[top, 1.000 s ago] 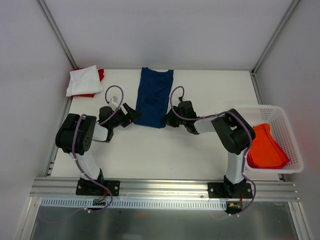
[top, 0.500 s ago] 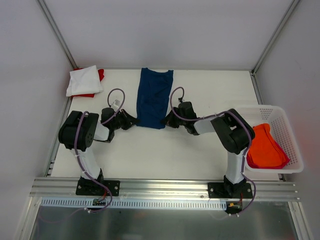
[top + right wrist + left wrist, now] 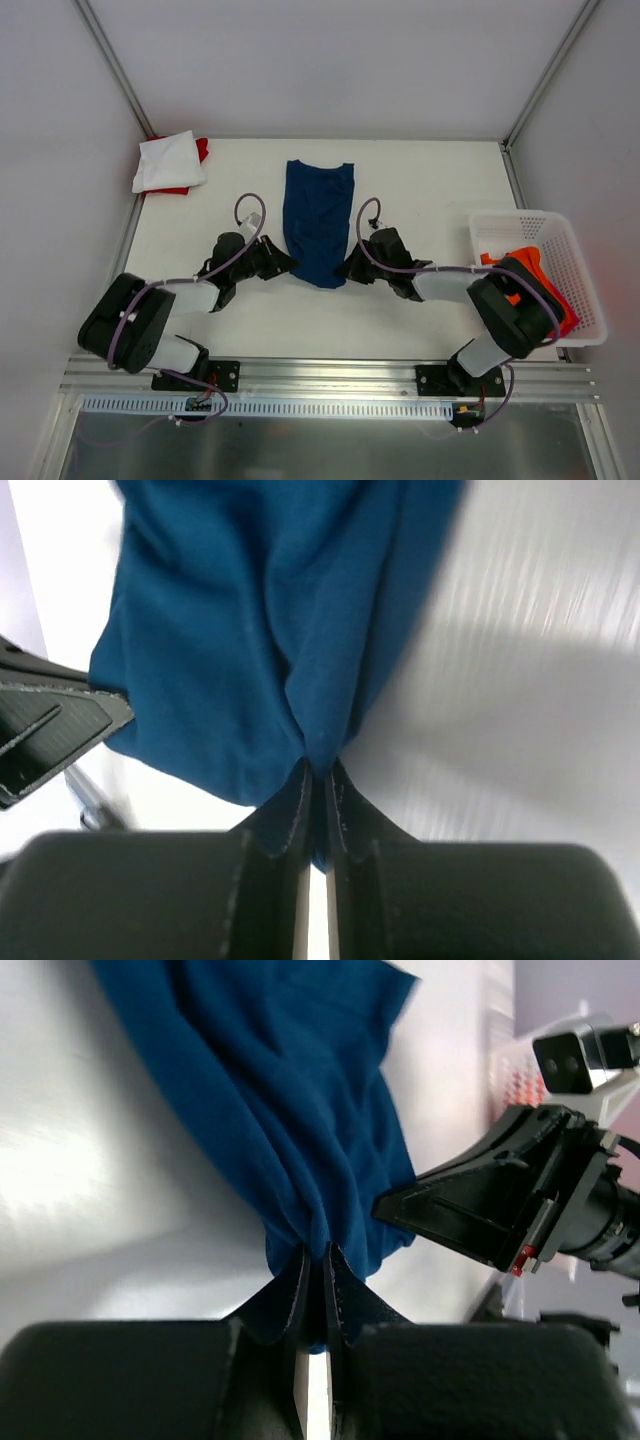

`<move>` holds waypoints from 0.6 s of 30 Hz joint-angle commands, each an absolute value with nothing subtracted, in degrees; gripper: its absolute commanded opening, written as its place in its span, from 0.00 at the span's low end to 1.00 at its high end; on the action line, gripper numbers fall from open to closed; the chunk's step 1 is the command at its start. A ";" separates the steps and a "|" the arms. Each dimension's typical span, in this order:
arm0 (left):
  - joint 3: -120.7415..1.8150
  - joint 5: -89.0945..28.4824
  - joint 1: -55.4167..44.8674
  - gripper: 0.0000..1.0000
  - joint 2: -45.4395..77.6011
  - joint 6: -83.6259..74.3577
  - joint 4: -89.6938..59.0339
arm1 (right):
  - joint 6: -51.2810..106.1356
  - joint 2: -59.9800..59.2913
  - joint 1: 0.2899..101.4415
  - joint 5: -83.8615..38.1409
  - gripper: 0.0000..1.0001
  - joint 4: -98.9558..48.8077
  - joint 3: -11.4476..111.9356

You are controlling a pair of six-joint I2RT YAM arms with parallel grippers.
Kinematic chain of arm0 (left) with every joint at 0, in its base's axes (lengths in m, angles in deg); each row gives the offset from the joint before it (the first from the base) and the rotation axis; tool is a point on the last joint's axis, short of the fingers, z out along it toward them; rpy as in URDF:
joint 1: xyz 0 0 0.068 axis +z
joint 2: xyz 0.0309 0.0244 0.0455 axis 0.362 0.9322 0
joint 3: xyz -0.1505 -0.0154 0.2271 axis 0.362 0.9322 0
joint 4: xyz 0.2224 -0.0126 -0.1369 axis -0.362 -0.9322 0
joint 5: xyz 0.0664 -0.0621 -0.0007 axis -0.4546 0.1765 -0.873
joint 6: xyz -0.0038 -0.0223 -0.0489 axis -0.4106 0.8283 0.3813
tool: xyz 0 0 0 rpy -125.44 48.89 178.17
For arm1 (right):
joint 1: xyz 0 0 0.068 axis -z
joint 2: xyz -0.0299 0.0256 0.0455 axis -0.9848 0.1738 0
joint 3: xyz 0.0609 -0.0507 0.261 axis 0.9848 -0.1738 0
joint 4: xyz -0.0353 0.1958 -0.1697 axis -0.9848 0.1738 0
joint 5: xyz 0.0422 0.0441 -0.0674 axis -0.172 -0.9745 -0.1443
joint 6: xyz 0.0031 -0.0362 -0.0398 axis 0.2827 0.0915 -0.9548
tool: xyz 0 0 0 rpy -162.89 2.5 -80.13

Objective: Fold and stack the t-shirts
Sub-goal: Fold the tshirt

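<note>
Navy t-shirt (image 3: pixel 318 215) lies mid-table as a narrow strip, its long axis running straight away from the arm bases. Left gripper (image 3: pixel 284 266) is clamped on the near-left corner of the hem and right gripper (image 3: pixel 350 271) on the near-right corner, with cloth bunched in both. Both hold the near end, so the shirt's whole length lies beyond them. By my read, a fold carries this end forward over the far one.

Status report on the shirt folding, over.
Both shut: left gripper and right gripper on near corners of navy t-shirt. Shirt flat, near end bunched. White tee on red tee far left, orange tee in basket right; none touching it.
</note>
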State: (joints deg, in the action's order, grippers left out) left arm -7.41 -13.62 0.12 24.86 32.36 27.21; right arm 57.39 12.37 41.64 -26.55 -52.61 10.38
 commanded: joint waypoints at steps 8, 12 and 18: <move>-5.48 -29.15 -7.60 0.00 -11.84 29.93 -2.54 | 55.15 -20.67 34.82 -10.04 0.00 -24.21 5.81; -8.90 -30.57 -7.69 0.00 -19.41 28.96 -9.43 | 54.01 -25.70 34.64 -8.19 0.01 -18.73 8.27; -13.39 -31.71 -7.69 0.00 -17.77 27.38 -11.98 | 50.85 -23.43 34.64 -7.05 0.00 -15.48 14.85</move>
